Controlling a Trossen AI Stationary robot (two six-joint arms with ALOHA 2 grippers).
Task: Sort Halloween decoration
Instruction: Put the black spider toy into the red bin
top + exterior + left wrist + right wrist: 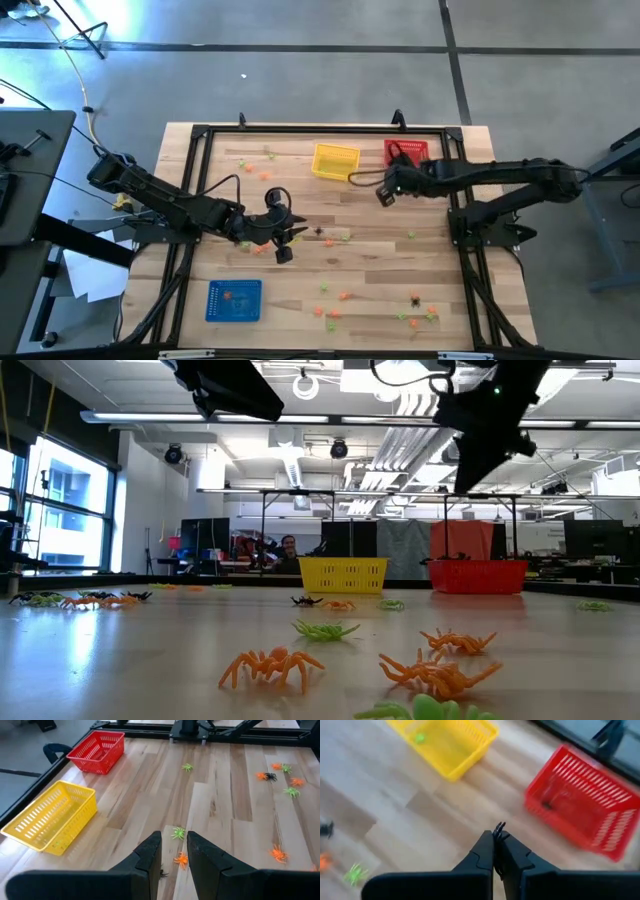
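1. The right end effector (pixel 493 836) has its two dark fingers pressed together on a small black plastic spider trinket (pixel 498 827), whose legs poke out just past the fingertips.
2. In the high view this right end effector (pixel 385 192) hangs above the wooden counter (pixel 440 300), between the yellow mesh basket (pixel 335 160) and the red mesh basket (pixel 408 152).
3. The relation that matters: the red mesh basket (pixel 582 800) lies ahead of the fingers and off to one side, near but not under them; the yellow mesh basket (pixel 447 742) lies ahead to the other side and holds one light green trinket (pixel 420 738).
4. The red basket seems to hold something dark already, so I judge it the home for black pieces; the move called for is a short carry over its near rim.
5. The right arm is plainly the nearer one to both of these baskets.
6. The left end effector (pixel 173 846) stands partly open and empty over mid-counter, with a light green spider trinket (pixel 178 833) and an orange spider trinket (pixel 181 859) just beyond its fingertips.
7. The blue mesh basket (pixel 234 300) sits at the near left, with one orange piece in it.
8. Many orange, green and black trinkets lie scattered on the counter, unsorted.
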